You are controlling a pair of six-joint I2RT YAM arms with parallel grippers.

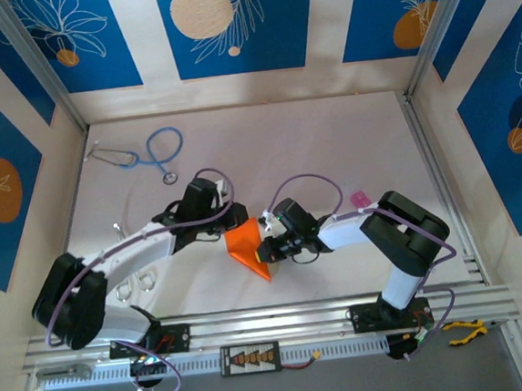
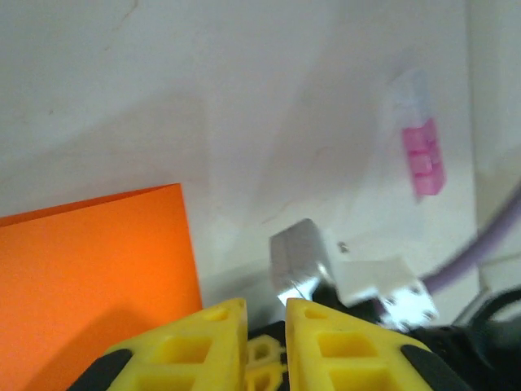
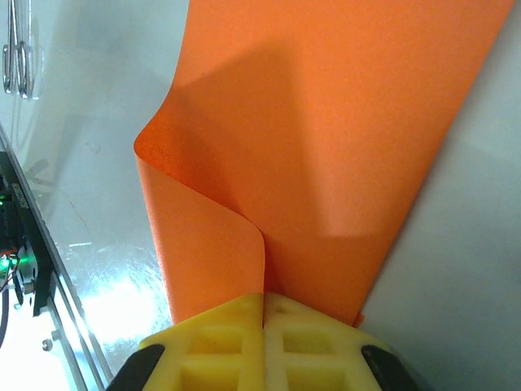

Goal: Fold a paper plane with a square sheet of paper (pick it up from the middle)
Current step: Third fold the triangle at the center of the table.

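Observation:
The orange square sheet of paper lies folded in the middle of the table, tapering to a point toward the near edge. My right gripper is shut on it. In the right wrist view the yellow fingertips pinch a curled flap of the sheet. My left gripper hovers at the paper's far edge. In the left wrist view its fingertips stand slightly apart with nothing between them, and the paper lies to their left.
A blue stethoscope lies at the far left. A small pink thing sits right of centre, also seen from the left wrist. Metal clips lie near the left arm. An aluminium rail runs along the near edge.

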